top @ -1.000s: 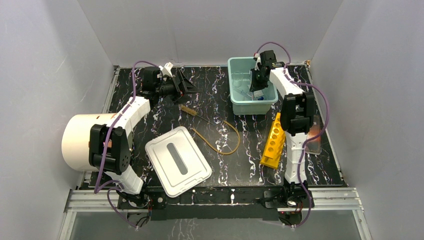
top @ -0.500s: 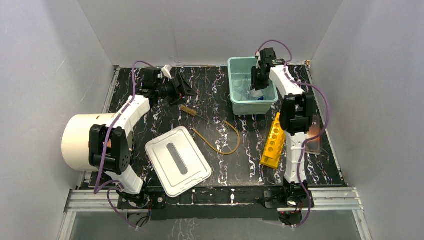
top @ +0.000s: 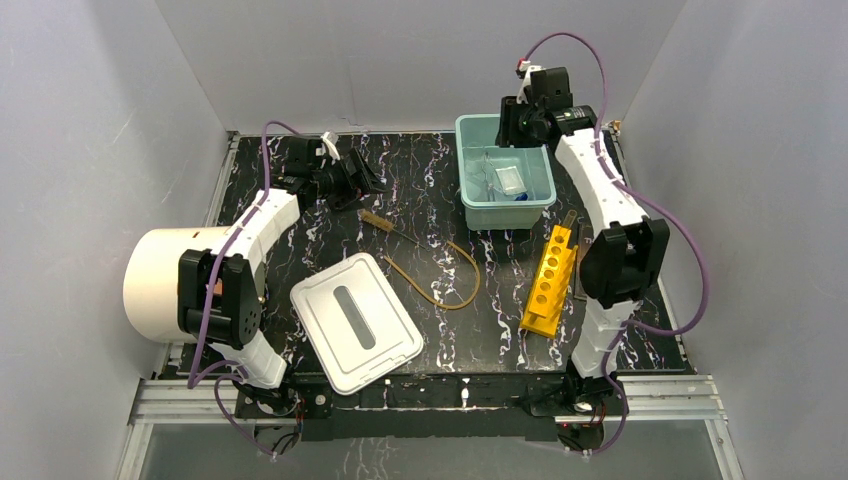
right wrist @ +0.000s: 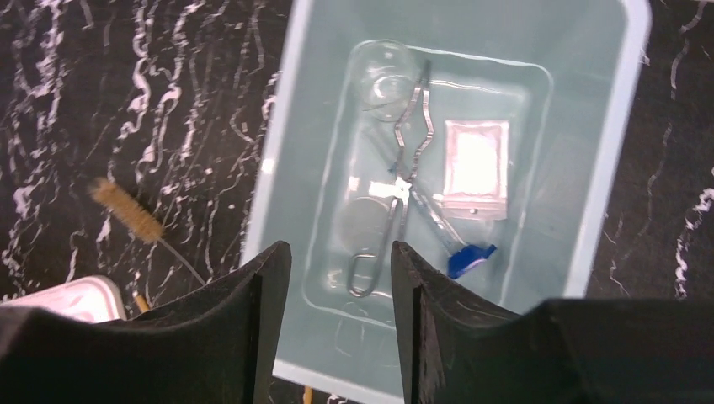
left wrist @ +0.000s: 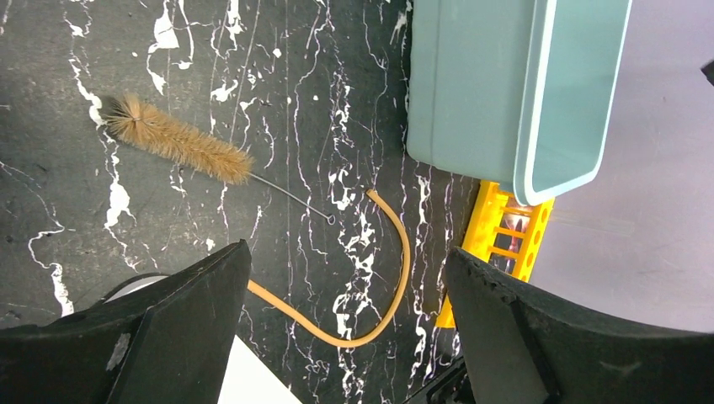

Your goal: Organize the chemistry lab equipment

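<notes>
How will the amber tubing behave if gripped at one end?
Likely floppy: the amber tubing lies in a slack U-curve, so the free length should droop. Probably light, being thin. It may snag the brush wire lying close by.

The bin sits right under the right gripper. In it, the tongs lie in the middle, the packet to their right. Under the left gripper lie the brush and the tubing loop, with the bin further right.
</notes>
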`<state>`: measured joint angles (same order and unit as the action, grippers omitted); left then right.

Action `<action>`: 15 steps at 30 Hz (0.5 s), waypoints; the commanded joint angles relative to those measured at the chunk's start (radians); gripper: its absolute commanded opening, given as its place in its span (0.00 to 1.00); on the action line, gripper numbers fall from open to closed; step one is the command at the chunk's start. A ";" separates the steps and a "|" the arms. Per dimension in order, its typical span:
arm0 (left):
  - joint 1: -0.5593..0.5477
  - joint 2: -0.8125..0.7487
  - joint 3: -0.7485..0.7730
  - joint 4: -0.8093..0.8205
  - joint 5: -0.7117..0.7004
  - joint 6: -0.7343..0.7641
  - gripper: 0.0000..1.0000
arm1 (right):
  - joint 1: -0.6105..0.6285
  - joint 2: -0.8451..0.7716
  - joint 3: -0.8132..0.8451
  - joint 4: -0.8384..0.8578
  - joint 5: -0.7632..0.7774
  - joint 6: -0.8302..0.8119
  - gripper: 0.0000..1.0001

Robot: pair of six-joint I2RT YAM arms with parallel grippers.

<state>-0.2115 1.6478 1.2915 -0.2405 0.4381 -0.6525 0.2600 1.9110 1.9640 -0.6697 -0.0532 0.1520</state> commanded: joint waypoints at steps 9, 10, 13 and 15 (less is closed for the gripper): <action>-0.002 -0.068 -0.018 -0.055 -0.146 -0.054 0.85 | 0.275 -0.139 -0.164 0.208 -0.041 -0.133 0.64; -0.001 -0.071 -0.020 -0.067 -0.164 -0.059 0.85 | 0.297 -0.137 -0.176 0.218 -0.033 -0.138 0.64; 0.000 -0.082 -0.047 -0.095 -0.208 -0.075 0.85 | 0.344 -0.108 -0.181 0.227 -0.050 -0.127 0.65; 0.001 -0.089 -0.082 -0.095 -0.216 -0.081 0.86 | 0.375 -0.088 -0.204 0.263 -0.033 -0.101 0.65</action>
<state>-0.2115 1.6299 1.2667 -0.2859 0.2813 -0.7105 0.5983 1.8271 1.7741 -0.5175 -0.0887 0.0483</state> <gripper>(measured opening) 0.852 0.645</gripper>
